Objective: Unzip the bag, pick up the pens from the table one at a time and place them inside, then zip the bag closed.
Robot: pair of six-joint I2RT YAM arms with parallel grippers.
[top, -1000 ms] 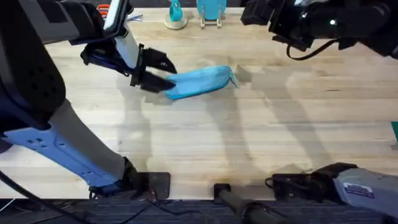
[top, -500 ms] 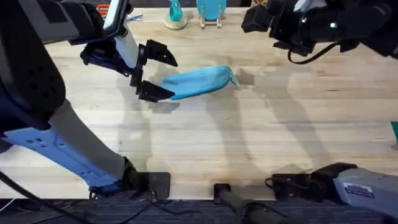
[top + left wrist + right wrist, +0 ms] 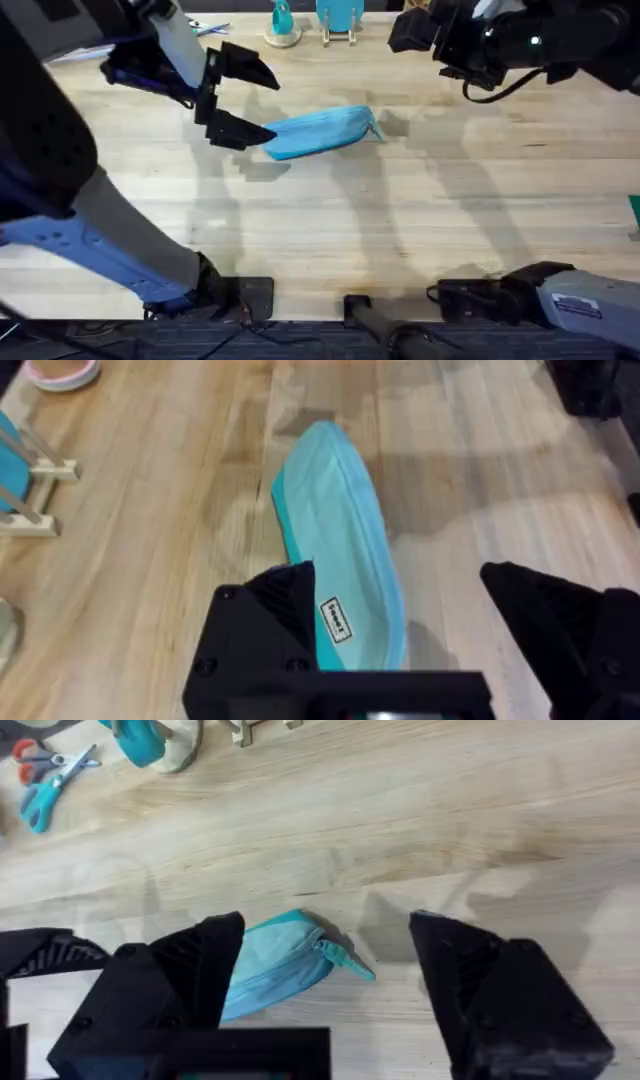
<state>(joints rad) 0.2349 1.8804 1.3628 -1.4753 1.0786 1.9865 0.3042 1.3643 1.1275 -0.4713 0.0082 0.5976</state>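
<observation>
The light blue bag (image 3: 320, 132) lies on the table (image 3: 420, 220), slightly slanted, with its zipper pull (image 3: 376, 128) at the right end. My left gripper (image 3: 252, 100) hangs open just off the bag's left end, one finger either side of it and touching nothing. In the left wrist view the bag (image 3: 340, 550) stretches away between the spread fingers (image 3: 270, 620). My right gripper (image 3: 408, 30) is open, raised above the back of the table, right of the bag. Its wrist view shows the bag (image 3: 275, 965) and pull (image 3: 345, 960) below. The pens are out of view.
Along the table's back edge stand a teal object on a round base (image 3: 283, 25) and a small wooden stand with a blue panel (image 3: 340, 20). Orange- and teal-handled scissors (image 3: 50, 775) lie at the back left. A teal item (image 3: 635, 215) touches the right edge.
My left gripper, shut on the bag's left end a second ago, has opened, let go and moved straight up. The bag and right arm stay nearly still.
</observation>
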